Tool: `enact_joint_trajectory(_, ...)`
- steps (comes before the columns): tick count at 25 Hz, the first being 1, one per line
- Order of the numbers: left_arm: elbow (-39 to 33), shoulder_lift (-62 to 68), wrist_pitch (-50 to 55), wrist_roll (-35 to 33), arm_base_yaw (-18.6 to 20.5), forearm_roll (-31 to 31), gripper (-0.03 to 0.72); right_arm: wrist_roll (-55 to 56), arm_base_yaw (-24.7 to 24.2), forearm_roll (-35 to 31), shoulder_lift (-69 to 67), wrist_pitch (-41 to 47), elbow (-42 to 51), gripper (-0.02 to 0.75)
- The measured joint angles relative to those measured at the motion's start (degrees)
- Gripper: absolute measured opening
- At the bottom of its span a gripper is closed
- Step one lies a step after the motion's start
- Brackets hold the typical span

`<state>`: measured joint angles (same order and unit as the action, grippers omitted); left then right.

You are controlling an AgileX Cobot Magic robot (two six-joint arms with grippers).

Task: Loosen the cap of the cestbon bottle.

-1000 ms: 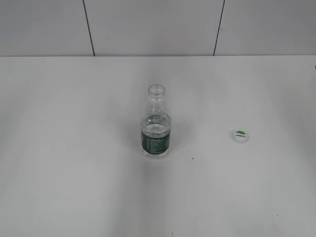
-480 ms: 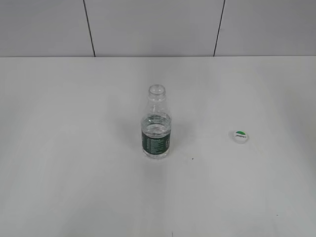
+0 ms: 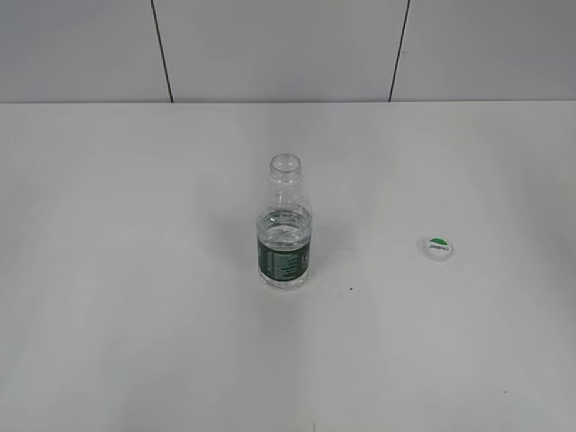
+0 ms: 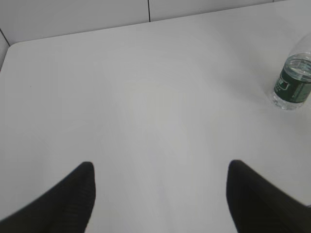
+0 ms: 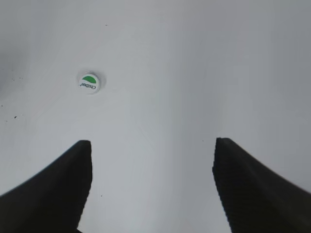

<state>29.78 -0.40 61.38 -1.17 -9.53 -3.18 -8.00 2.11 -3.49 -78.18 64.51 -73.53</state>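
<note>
Two grippers are seen only in their wrist views, and both are held with jaws spread wide and nothing between them: the left gripper point(image 4: 160, 194) above bare table, the right gripper point(image 5: 151, 187) likewise. Neither arm appears in the exterior view. The cestbon bottle point(image 3: 284, 225) is stood upright near the middle of the white table point(image 3: 117, 270), its neck uncovered and some water shown inside. The cap point(image 3: 437, 247) is laid flat on the table, well apart from the bottle, to its right, with the green half facing up. In the left wrist view the bottle point(image 4: 294, 82) is found far off at the right edge; in the right wrist view the cap point(image 5: 89, 82) is seen ahead and to the left.

The loosening step is judged complete, since the cap is already parted from the neck. No further grasp appears to be called for; only a retreat of the arms is likely needed.
</note>
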Motion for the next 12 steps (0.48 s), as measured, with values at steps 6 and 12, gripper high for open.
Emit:
enact_joint_trajectory(6,0.0,0.0,0.0,0.0,0.0,0.0,0.506,0.0,0.0,0.1,8.1,3.9,0.0,0.589)
enact_joint_trajectory(12,0.0,0.0,0.0,0.0,0.0,0.0,0.506,0.0,0.0,0.3,19.3,4.8,4.2,0.589)
